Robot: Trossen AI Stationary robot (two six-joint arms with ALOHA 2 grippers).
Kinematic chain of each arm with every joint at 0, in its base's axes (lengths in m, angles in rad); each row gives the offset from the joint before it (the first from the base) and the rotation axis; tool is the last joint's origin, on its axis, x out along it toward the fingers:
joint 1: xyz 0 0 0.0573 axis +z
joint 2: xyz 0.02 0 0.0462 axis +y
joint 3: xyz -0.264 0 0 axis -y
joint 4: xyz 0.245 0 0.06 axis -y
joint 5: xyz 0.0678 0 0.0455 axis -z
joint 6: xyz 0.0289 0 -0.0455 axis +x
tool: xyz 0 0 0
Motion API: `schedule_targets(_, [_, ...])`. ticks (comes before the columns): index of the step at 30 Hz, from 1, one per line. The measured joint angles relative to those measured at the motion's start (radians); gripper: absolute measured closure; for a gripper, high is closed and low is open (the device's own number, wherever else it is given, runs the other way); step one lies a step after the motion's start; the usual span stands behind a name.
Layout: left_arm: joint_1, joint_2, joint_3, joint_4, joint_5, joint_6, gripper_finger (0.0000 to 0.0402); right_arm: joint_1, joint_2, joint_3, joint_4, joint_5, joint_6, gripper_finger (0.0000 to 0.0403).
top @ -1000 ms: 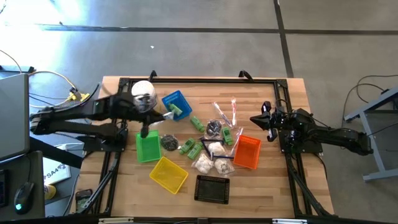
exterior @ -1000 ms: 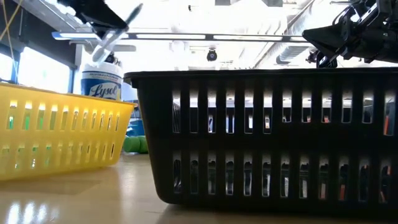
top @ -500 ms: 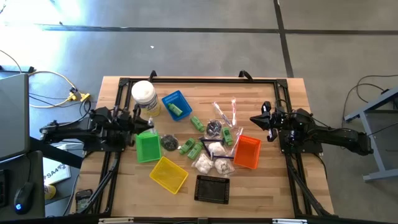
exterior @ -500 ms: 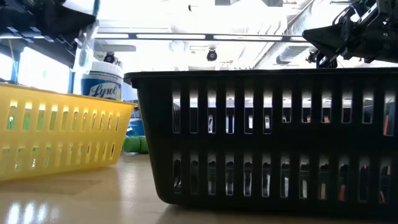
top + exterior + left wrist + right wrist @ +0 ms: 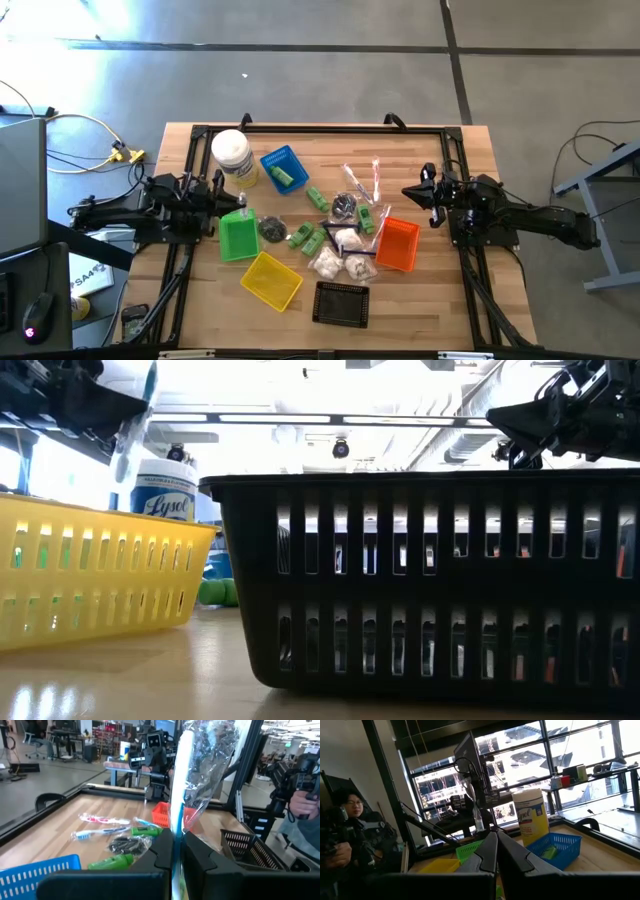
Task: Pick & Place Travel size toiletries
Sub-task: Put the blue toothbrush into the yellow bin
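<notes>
High view: a second ago the left arm reached over the blue basket; it has since pulled back, and the left claw now sits at the far edge of the green basket, little changed over the last half second. A pale stick shows at its tip. The other toiletries, green bottles, white packets and wrapped sticks, lie mid-bench between the green and orange basket. The right claw hangs closed and empty beside the orange basket, unmoved.

Low view: the clear-wrapped stick hangs from the left claw above the yellow basket, before the Lysol jar. It was tilted a second ago and now hangs nearly upright.

Left wrist view: the claw is clamped on the stick, its wrapper standing up past the fingers.

Right wrist view: its fingers are pressed together on nothing; a person sits beyond the bench.

Judgement: the carry seems done and the stick looks poised for release into the green basket, with most of the pile left to sort.
</notes>
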Motion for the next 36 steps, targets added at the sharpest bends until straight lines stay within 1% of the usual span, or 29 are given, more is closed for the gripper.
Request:
schedule_targets(6, [0.002,0.000,0.005,0.006,-0.021,-0.003,0.0391,0.000,0.000,0.000,-0.009,0.000,0.000,0.0400])
schedule_targets(9, [0.002,0.022,0.060,0.002,-0.039,-0.004,0.0391,0.000,0.000,0.000,-0.009,0.000,0.000,0.0400])
schedule_targets(12, [0.002,0.081,0.155,-0.042,-0.046,0.023,0.0391,0.000,0.000,0.000,-0.006,0.000,0.000,0.0400])
schedule_targets(16, [0.002,0.225,0.318,-0.139,-0.064,0.057,0.0391,0.000,0.000,0.000,0.004,0.003,0.000,0.0400])
schedule_targets(20, [0.002,0.424,0.479,-0.305,-0.091,0.085,0.0391,0.000,0.000,0.000,0.008,0.003,0.000,0.0400])
schedule_targets(24, [0.002,0.609,0.606,-0.508,-0.099,0.130,0.0391,0.000,0.000,0.000,0.008,0.000,0.000,0.0400])
schedule_targets(26, [0.002,0.683,0.664,-0.608,-0.136,0.130,0.0391,0.000,0.000,0.000,0.008,-0.004,0.000,0.0400])
schedule_targets(28, [-0.005,0.749,0.710,-0.670,-0.166,0.131,0.0391,0.000,0.000,0.000,0.003,-0.008,0.000,0.0400])
schedule_targets(30, [-0.034,0.801,0.740,-0.704,-0.172,0.163,0.0391,0.000,0.000,0.000,-0.001,-0.015,0.000,0.0400])
schedule_targets(32, [-0.078,0.839,0.772,-0.750,-0.179,0.230,0.0391,0.000,0.000,0.000,-0.001,-0.026,0.000,0.0400])
schedule_targets(34, [-0.132,0.871,0.807,-0.803,-0.237,0.288,0.0391,0.000,0.000,0.000,-0.001,-0.027,0.000,0.0400])
schedule_targets(36, [-0.195,0.906,0.838,-0.872,-0.311,0.311,0.0391,0.000,0.000,0.000,0.000,-0.027,0.000,0.0400])
